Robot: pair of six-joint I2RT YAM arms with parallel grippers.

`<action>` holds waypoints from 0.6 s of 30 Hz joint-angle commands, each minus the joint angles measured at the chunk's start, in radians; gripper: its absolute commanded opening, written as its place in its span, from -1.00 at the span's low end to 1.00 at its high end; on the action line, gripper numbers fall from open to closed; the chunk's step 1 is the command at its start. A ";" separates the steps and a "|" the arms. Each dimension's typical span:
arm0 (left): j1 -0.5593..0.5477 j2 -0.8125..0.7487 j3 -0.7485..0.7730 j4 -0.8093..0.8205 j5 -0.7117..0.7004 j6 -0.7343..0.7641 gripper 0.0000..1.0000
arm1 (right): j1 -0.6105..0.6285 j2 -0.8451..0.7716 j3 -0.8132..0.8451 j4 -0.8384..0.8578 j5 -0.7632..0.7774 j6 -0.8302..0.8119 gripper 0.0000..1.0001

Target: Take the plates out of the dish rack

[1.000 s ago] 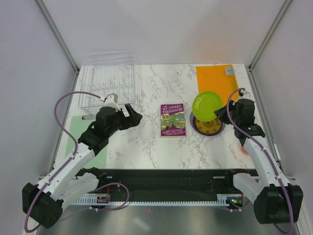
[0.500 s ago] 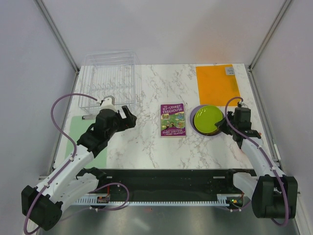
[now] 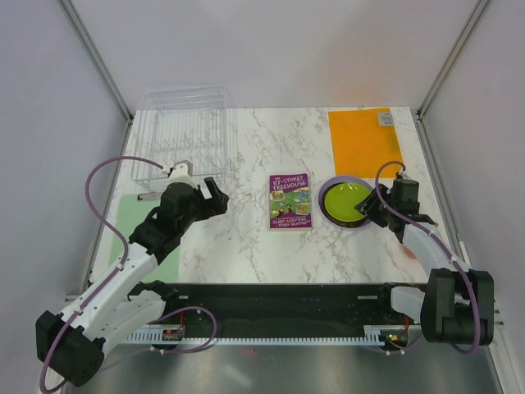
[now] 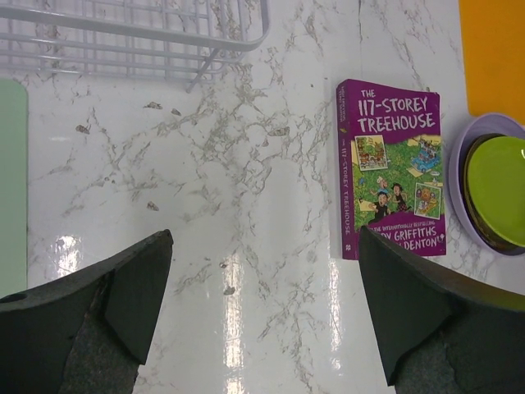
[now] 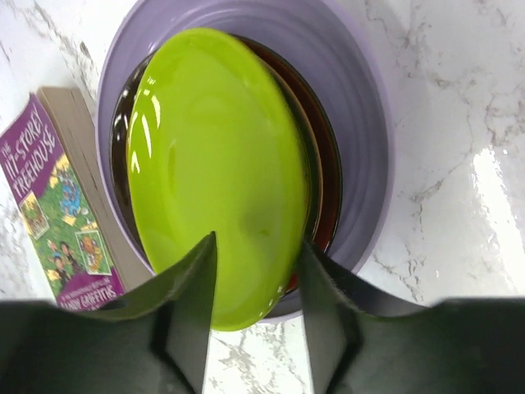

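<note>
The lime green plate (image 3: 346, 199) (image 5: 213, 164) lies on top of a stack, over a dark red plate (image 5: 326, 189), all inside the large lavender plate (image 3: 343, 179) (image 5: 353, 123) on the marble table. My right gripper (image 3: 376, 205) (image 5: 257, 242) stands at the stack's near right edge. Its jaws are apart on either side of the lime plate's rim, with a gap showing. The clear dish rack (image 3: 182, 131) (image 4: 123, 33) at the back left shows no plates. My left gripper (image 3: 215, 193) (image 4: 264, 234) hangs wide open above bare marble, just right of the rack's front.
A purple book (image 3: 289, 200) (image 4: 390, 164) lies between the arms, just left of the plate stack. An orange mat (image 3: 363, 139) (image 4: 492, 49) sits behind the stack. A pale green mat (image 3: 139, 230) lies under the left arm.
The right gripper lowered the tilted lime plate flat onto the stack and its jaws have parted. The left arm drew back slightly, then stayed still.
</note>
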 commanded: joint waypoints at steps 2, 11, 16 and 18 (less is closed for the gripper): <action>-0.004 0.008 -0.003 0.001 -0.045 0.036 1.00 | -0.003 0.009 0.000 0.045 -0.052 -0.026 0.24; -0.004 0.033 -0.005 0.001 -0.058 0.035 1.00 | -0.003 0.016 0.067 -0.036 -0.080 -0.086 0.74; -0.003 0.048 -0.009 0.001 -0.157 0.050 1.00 | 0.001 -0.048 0.127 -0.113 -0.058 -0.133 0.82; -0.001 0.065 -0.009 -0.001 -0.284 0.049 1.00 | 0.002 -0.106 0.165 -0.144 -0.048 -0.185 0.96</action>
